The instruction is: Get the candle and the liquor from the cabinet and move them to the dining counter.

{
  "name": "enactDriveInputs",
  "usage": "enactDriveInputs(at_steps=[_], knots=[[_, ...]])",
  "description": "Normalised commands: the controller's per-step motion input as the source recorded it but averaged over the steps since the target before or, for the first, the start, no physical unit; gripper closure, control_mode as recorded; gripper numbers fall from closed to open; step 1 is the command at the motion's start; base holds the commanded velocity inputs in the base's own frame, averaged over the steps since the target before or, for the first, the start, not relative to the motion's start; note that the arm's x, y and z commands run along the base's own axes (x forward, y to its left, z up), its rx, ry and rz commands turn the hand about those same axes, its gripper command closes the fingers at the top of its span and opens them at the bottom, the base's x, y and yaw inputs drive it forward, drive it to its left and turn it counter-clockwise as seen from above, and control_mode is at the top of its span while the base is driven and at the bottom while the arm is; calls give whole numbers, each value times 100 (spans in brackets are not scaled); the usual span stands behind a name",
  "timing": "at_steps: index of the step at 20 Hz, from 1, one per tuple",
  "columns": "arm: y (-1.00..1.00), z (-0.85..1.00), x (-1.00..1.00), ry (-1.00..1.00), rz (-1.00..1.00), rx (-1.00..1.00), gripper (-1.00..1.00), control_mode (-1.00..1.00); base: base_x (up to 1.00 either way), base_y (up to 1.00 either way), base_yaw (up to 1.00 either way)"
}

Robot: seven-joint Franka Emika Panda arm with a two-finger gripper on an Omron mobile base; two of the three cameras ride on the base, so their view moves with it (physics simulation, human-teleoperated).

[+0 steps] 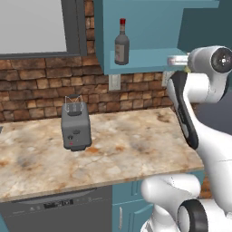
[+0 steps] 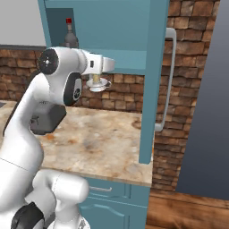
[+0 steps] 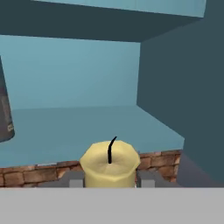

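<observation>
The yellow candle (image 3: 110, 162) with its black wick sits between my gripper's (image 3: 110, 179) two fingertips, which are shut on it. In the right base view the candle (image 2: 98, 82) hangs in its pale saucer just in front of the open teal cabinet (image 2: 129, 31), level with the shelf's (image 3: 87, 127) front edge. The liquor (image 1: 121, 43), a dark bottle with a red cap, stands on the left part of that shelf, and its side shows at the hand view's left edge (image 3: 4, 118). The dining counter is out of view.
A grey toaster (image 1: 75, 125) stands on the marbled counter (image 1: 131, 149) below the cabinet, over a dishwasher (image 1: 59, 208). The open cabinet door (image 2: 150, 89) with its silver handle (image 2: 168, 80) juts out to the right of the hand. Behind is a brick wall (image 1: 41, 86).
</observation>
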Motion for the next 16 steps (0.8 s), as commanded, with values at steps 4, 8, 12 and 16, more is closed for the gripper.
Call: enactDriveInputs(at_steps=[4,8,12,16], knots=[[17,0,-99,0,0,0,100,-100,0,0,0],[26,0,-80,0,1,0,100,-100,0,0,0],[31,0,-52,0,1,0,100,-100,0,0,0],[18,0,-26,1,5,0,100,-100,0,0,0]])
